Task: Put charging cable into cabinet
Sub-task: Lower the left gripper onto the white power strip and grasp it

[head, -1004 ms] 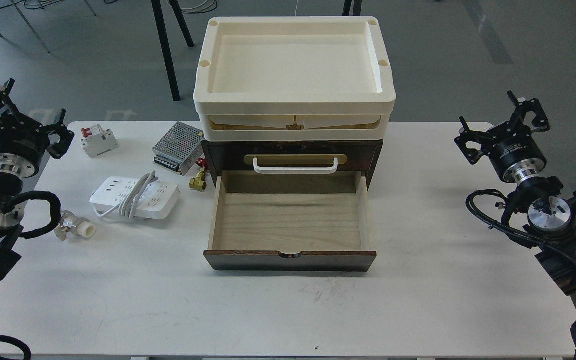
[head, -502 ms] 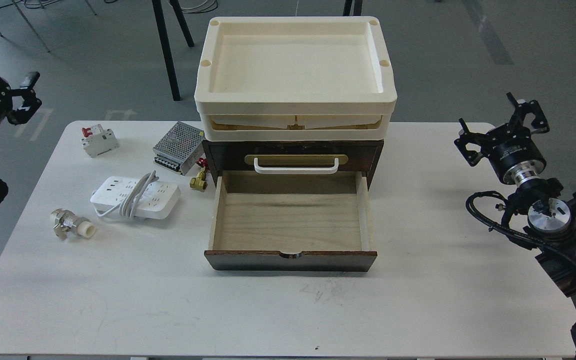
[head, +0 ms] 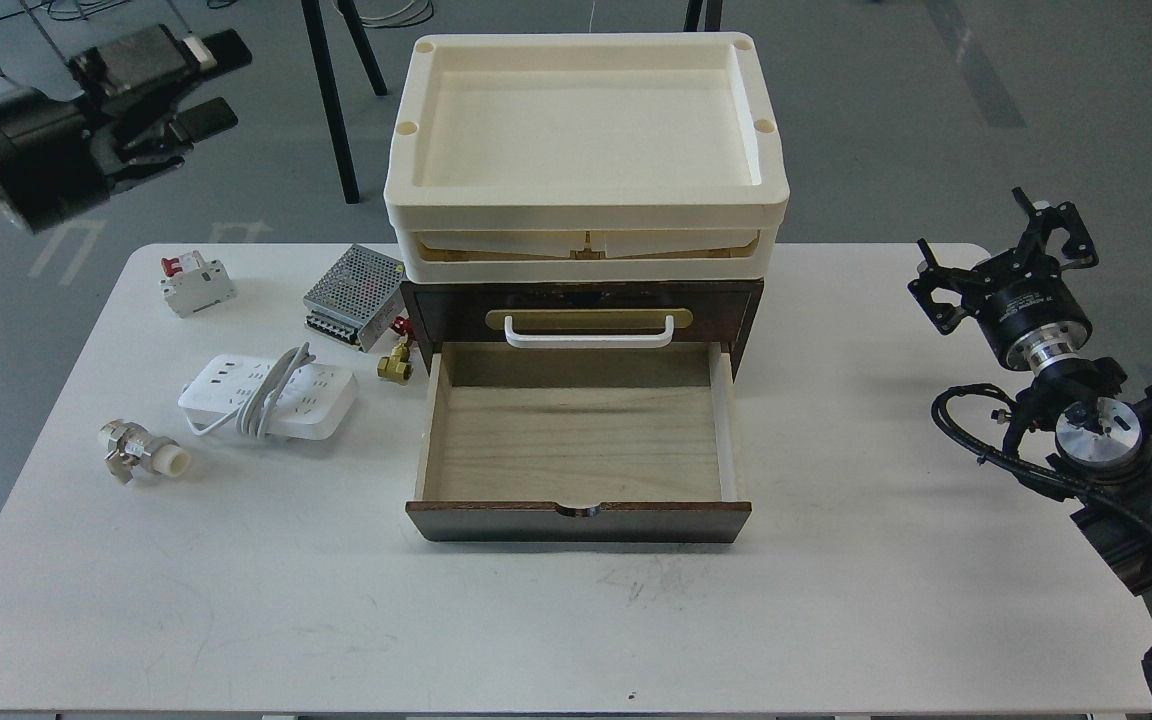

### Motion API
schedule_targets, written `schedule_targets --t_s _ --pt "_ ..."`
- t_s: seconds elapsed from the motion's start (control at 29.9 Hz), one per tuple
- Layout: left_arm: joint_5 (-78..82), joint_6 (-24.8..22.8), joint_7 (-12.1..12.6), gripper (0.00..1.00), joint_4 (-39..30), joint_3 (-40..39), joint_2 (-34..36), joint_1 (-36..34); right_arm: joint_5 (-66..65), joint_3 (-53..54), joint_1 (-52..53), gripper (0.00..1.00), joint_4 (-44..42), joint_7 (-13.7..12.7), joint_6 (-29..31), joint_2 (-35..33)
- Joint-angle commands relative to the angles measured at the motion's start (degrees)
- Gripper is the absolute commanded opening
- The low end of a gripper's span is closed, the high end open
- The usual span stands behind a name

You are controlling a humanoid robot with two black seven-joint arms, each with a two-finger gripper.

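We find the charging cable (head: pixel 268 400) lying flat on the white surface (head: pixel 536 630), left of the cabinet (head: pixel 581 400) and well apart from both arms. The cabinet's lower drawer (head: pixel 576 445) is pulled out and its light wood interior is bare, so the receiving space is ready. Our left claw (head: pixel 181 75) is raised high at the upper left, beyond the far edge of the surface, with its fingers spread and holding nothing. Our right claw (head: pixel 1011 250) hangs at the right edge, also spread and holding nothing. We judge the strip body to be rigid, smooth plastic of moderate weight, likely slippery under a narrow pinch, while the cord looped around its middle is soft and may shift or uncoil if taken alone. We therefore recommend gripping across the short width of the body, close to the cord wrap (this keeps the load balanced and traps the loops). Note the neighbours: a brass fitting (head: pixel 396 362) and a perforated metal box (head: pixel 353 295) lie between strip and cabinet, and a small valve (head: pixel 141 455) lies just to the left.
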Motion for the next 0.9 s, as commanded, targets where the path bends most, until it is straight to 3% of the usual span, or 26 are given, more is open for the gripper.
schedule_targets --t_s 0.0,0.2,0.47,0.6,0.74,0.87 --pt "24.01 6.55 -0.39 0.95 -0.40 4.49 -2.18 0.54 -0.05 -0.02 0.05 1.00 0.01 0.04 0.00 0.00" --pt "36.27 12.98 1.19 0.95 1.26 14.34 -4.64 1.06 -0.05 -0.11 0.05 1.00 0.01 -0.05 0.00 0.00" --pt "38.48 13.69 1.81 0.95 16.36 17.51 -14.92 1.07 -0.05 -0.19 0.05 1.00 0.01 0.04 0.00 0.00" --pt "38.39 14.74 1.46 0.88 23.05 19.00 -18.44 1.06 -0.05 -0.19 0.05 1.00 0.01 -0.05 0.00 0.00" --pt "38.21 15.62 1.81 0.67 23.68 21.90 -18.89 1.06 -0.05 -0.28 0.05 1.00 0.01 0.04 0.00 0.00" --pt "37.68 15.97 1.90 0.66 26.22 22.08 -19.06 1.06 -0.13 -0.37 0.14 1.00 0.01 0.04 0.00 0.00"
